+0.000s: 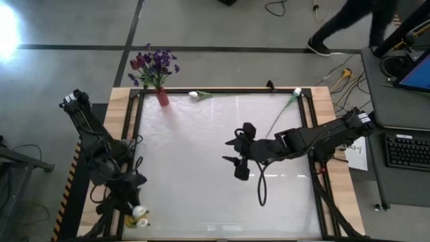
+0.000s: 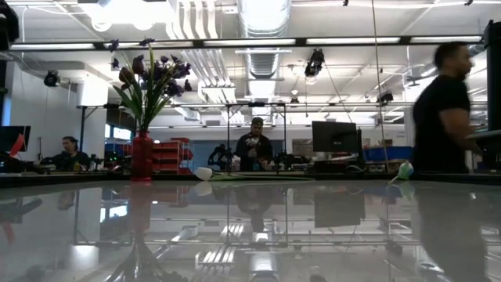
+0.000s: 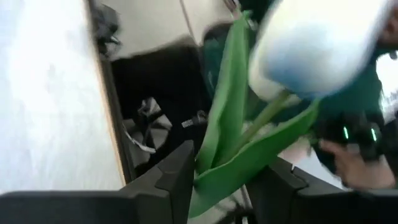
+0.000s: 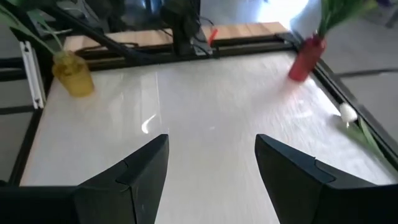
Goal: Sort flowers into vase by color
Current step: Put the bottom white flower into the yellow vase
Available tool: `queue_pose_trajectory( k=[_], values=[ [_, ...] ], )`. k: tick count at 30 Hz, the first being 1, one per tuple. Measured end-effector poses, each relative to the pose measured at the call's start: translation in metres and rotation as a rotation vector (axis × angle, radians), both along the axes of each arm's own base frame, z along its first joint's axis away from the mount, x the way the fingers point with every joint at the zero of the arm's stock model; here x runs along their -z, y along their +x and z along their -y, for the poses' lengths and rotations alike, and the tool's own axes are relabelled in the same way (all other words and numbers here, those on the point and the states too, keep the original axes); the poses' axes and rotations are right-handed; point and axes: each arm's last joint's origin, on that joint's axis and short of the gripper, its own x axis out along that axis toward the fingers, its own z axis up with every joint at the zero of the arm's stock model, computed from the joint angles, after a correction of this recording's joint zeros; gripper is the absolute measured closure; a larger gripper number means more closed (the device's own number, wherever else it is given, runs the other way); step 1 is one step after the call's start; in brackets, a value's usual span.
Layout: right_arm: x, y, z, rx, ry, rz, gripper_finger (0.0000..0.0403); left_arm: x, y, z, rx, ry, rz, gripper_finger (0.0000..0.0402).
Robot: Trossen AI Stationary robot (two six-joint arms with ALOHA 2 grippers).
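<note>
Now: left end effector [image 1: 136,214] lower left of high view, fingers apart w/ white tulip [image 3: 311,46] stem between, over yellow vase [image 1: 142,220]. Right end effector [image 1: 236,151] mid-frame, jaws apart, empty. Red vase [image 1: 162,98] w/ purple flowers [image 1: 156,64] upper left; two white tulips [image 1: 193,95] along table [image 1: 195,181] top edge.

Grey floor [image 1: 201,23], bright ceiling strip lights [image 2: 258,41], monitors [image 2: 335,136] on far desks, seated people [image 2: 254,145] behind.

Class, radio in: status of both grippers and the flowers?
Left gripper at yellow vase, white tulip between fingers. Right gripper open, empty, mid-table. Nothing blocking.
</note>
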Motion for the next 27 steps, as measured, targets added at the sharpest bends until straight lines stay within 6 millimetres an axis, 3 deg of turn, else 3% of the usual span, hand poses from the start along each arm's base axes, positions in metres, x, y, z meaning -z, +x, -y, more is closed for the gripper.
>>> queue_pose_trajectory(
  k=[10, 16, 19, 27],
  values=[
    [0.014, -0.008, 0.015, 0.076, 0.035, -0.169, 0.0102, -0.002, -0.002, -0.002, -0.036, -0.092, -0.130, 0.0249],
    [0.026, -0.013, 0.030, 0.147, 0.022, -0.298, 0.0061, -0.007, -0.003, -0.009, -0.123, -0.093, -0.058, 0.0248],
    [0.028, -0.013, 0.031, 0.151, 0.021, -0.305, 0.0051, -0.006, -0.001, -0.010, -0.186, -0.059, -0.011, 0.0248],
    [0.029, -0.013, 0.032, 0.139, -0.012, -0.315, 0.0046, -0.001, -0.001, -0.007, -0.122, 0.003, -0.010, 0.0248]
  ],
)
